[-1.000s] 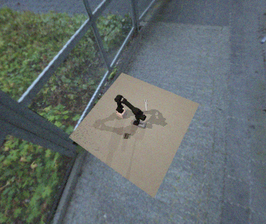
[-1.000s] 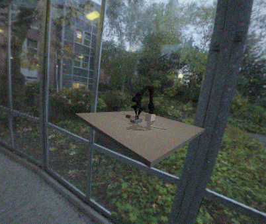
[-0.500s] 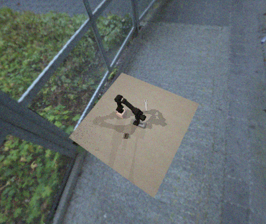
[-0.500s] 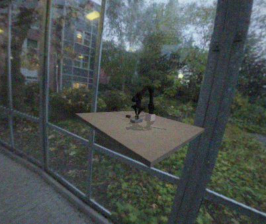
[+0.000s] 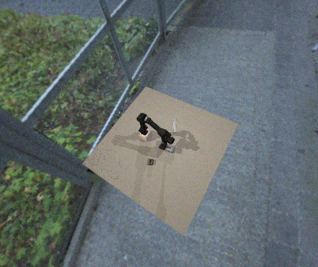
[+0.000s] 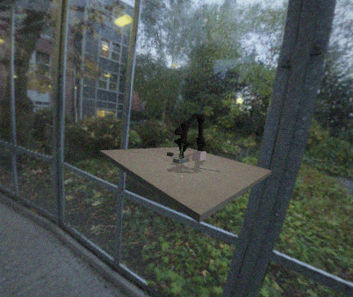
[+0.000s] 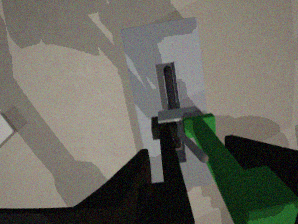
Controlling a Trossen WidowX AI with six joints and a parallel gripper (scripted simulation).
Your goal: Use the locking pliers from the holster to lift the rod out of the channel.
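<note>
Pliers (image 6: 181,151) (image 7: 204,130) with a bright green handle and dark and grey metal parts stand over a grey block (image 5: 171,149) (image 6: 178,161) (image 7: 137,50), their jaws at its narrow channel. The dark, slender rod (image 7: 169,82) lies in that slot, its round end visible; the pliers hide part of it. The fingers (image 5: 165,144) (image 6: 181,145) are partly closed, grasping the pliers. Nearby on the tan tabletop (image 5: 194,189) (image 6: 190,189) (image 7: 250,65) sit a small dark box (image 5: 150,161) (image 6: 169,154) and, well apart from it, a thin pale strip (image 5: 175,125) (image 6: 211,169).
</note>
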